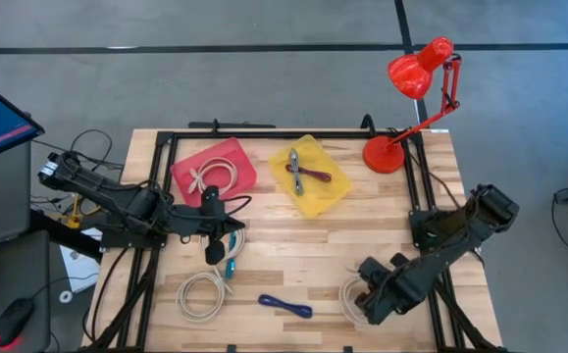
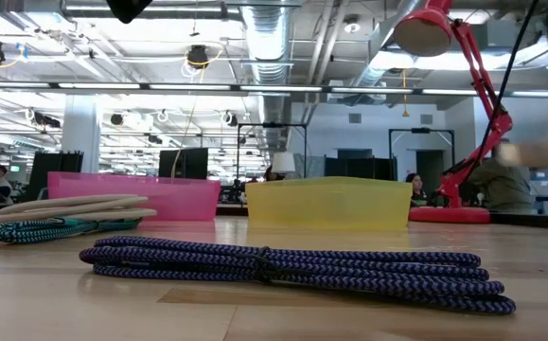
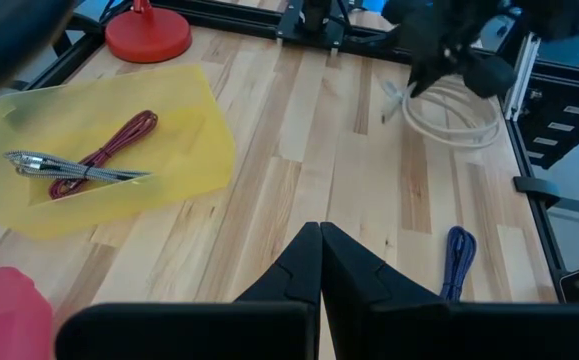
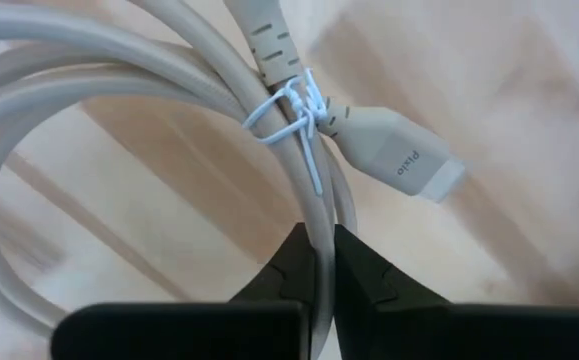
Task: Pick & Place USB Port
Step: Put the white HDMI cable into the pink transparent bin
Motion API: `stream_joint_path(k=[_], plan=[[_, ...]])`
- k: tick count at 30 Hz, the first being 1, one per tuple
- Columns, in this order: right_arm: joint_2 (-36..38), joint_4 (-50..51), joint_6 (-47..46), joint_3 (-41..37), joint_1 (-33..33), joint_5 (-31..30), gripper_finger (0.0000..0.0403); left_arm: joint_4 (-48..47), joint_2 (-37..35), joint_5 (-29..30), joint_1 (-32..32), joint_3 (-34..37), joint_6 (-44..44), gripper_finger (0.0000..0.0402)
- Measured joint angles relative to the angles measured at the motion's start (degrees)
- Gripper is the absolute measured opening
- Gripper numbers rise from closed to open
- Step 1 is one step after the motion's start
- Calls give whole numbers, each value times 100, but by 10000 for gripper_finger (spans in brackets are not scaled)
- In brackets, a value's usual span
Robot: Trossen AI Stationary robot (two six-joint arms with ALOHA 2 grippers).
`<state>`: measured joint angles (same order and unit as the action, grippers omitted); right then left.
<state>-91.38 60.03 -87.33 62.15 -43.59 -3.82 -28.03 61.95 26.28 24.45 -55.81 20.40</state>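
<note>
The right arm covers most of the white cable coil (image 1: 347, 299) from above; the lamp's (image 2: 453, 57) head is cut off low down.

Two dark, matte jointed arms; each claw (image 4: 317, 262) has wedge-shaped fingers.

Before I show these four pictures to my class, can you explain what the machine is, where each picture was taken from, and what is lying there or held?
It is a robot with two dark arms at a wooden table. One picture looks straight down, one looks level across the tabletop, and two come from cameras on the arms' wrists.

On the table lie a red tray and a yellow tray, both holding cables, a red lamp, two white coiled cables, a teal cable and a blue cable.

The right gripper, at the table's near right, has its jaws shut on another white cable. The left gripper waits shut and empty near the red tray.
</note>
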Motion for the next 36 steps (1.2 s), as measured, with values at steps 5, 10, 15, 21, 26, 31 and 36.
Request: stream_joint_path(k=[5, 10, 15, 21, 26, 31, 36], plan=[[516, 236, 15, 2, 217, -538, 4, 0, 0, 0, 1, 0, 0, 3], [953, 501, 96, 4, 496, -1149, 4, 0, 0, 0, 0, 0, 0, 3], [1277, 597, 370, 4, 870, -1949, 4, 32, 0, 3, 0, 0, 0, 3], [1416, 406, 1125, 13, 1535, -2615, 4, 329, 0, 253, -79, 0, 0, 3], [1430, 253, 2008, 13, 2155, -2798, 4, 846, 0, 396, -497, 0, -55, 3], [1430, -131, 3207, 44, 2798, -2774, 4, 1086, -2, -582, -1325, 0, -85, 3], [1429, -540, 4537, 376, 3426, -2754, 4, 1290, 0, -1137, -2222, 0, 76, 3]])
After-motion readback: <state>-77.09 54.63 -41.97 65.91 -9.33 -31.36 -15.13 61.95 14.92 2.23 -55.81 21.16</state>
